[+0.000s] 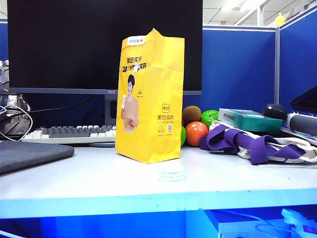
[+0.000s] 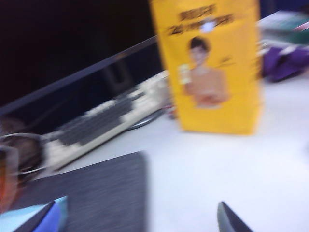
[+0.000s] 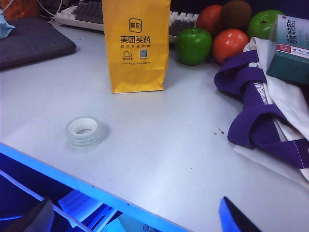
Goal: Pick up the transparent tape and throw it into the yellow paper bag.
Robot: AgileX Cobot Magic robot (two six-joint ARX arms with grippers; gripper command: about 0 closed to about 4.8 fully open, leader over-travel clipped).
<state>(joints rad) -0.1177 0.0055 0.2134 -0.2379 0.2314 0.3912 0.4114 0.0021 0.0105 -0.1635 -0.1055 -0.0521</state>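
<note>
The transparent tape [image 3: 85, 131] lies flat on the worktop [image 3: 183, 159], ahead of the wide-open right pincer [image 3: 137, 217], before the yellow paper bag [image 3: 136, 43]. Probably light, rigid, slick: grip across the rim. Left pincer [image 2: 140, 220] wide, empty.

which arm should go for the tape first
Right, probably. The right gripper has the transparent tape in its wrist view, jaws open, table clear between. The left gripper, also open, faces the yellow paper bag with no tape in its view.
</note>
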